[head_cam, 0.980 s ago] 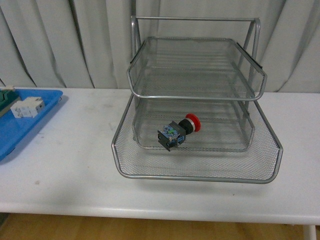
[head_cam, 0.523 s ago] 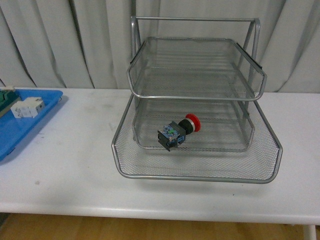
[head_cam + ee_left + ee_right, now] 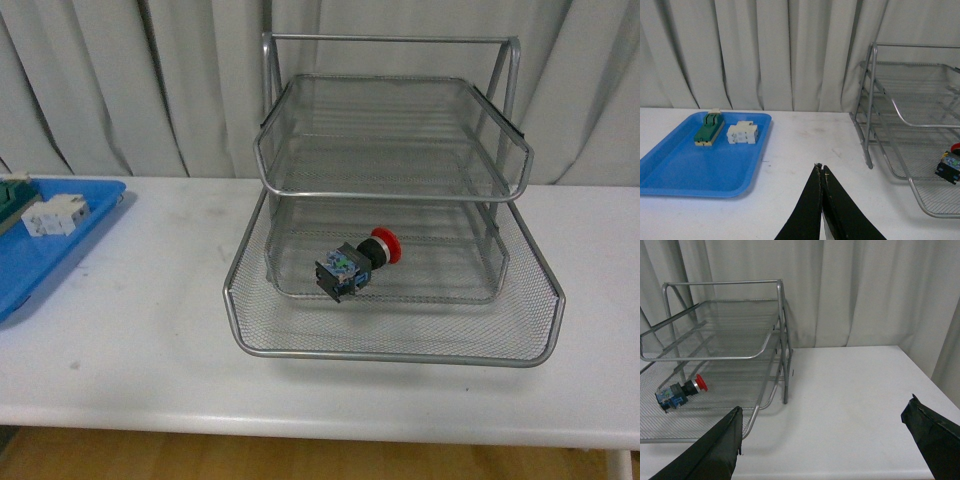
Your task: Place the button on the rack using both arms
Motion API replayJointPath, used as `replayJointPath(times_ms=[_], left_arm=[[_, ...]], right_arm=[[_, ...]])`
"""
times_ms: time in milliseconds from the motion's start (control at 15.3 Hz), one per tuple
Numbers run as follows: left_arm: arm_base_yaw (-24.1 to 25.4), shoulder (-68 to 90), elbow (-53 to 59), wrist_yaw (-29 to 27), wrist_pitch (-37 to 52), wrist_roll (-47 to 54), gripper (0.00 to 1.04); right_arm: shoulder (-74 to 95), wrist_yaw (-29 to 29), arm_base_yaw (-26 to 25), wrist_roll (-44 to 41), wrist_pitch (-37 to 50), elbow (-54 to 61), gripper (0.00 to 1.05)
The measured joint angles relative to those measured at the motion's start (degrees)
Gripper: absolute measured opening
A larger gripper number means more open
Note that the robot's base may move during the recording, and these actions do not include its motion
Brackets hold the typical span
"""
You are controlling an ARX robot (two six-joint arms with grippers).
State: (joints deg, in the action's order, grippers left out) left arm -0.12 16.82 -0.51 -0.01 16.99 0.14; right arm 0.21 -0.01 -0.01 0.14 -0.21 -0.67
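The left gripper (image 3: 821, 171) is pressed closed with nothing between its fingers. It hangs over the bare worktop (image 3: 150, 330), between the blue tray (image 3: 690, 175) and the rack (image 3: 390, 355), touching neither. The right gripper (image 3: 825, 407) is spread wide and empty, off to the right of the rack. Neither arm shows in the front view.

The button (image 3: 357, 263) lies on its side on the rack's mesh under the top tier, red cap pointing toward the back right. The pictures do not settle whether it is on the middle or the lowest tray. Nothing holds it.

The placing looks done, since the button rests in the rack and both grippers are free. A green-and-cream switch block (image 3: 709, 130) and a white terminal block (image 3: 742, 134) sit on the blue tray, and neither belongs to this task.
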Motion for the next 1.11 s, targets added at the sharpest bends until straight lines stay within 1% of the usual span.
replayJointPath(times_ms=[458,523,588,654,719,784,850,980,1046,1111], left_arm=[[0.0,-6.9,0.0,0.0,-7.0,0.0,0.02],[0.0,-10.6,-0.2,0.0,-13.0,0.0,0.02],[0.0,-16.3,-0.4,-0.1,-16.6,0.0,0.02],[0.0,-16.3,0.0,0.0,-17.2,-0.1,0.24],[0.0,-16.3,0.0,0.0,-17.2,-0.1,0.33],[0.0,-16.3,0.0,0.0,-17.2,-0.1,0.44],[0.0,-16.3,0.0,0.0,-17.2,-0.1,0.53],[0.0,-16.3,0.0,0.0,-17.2,-0.1,0.78],[0.0,-16.3,0.0,0.0,-17.2,-0.1,0.87],[0.0,-16.3,0.0,0.0,-17.2,-0.1,0.96]], right_arm=[[0.0,0.0,0.0,0.0,0.0,0.0,0.98],[0.0,0.0,0.0,0.0,0.0,0.0,0.98],[0.0,0.0,0.0,0.0,0.1,0.0,0.98],[0.0,0.0,0.0,0.0,0.0,0.0,0.98],[0.0,0.0,0.0,0.0,0.0,0.0,0.98],[3.1,2.7,1.3,-1.4,-7.9,-2.5,0.98],[10.4,2.2,1.5,-2.9,-9.2,-5.0,0.98],[26.8,0.3,0.8,-4.5,-0.5,-11.6,0.98],[32.4,-0.3,1.6,-4.5,1.4,-13.6,0.98],[38.1,-0.3,3.0,-3.7,1.0,-15.3,0.98]])
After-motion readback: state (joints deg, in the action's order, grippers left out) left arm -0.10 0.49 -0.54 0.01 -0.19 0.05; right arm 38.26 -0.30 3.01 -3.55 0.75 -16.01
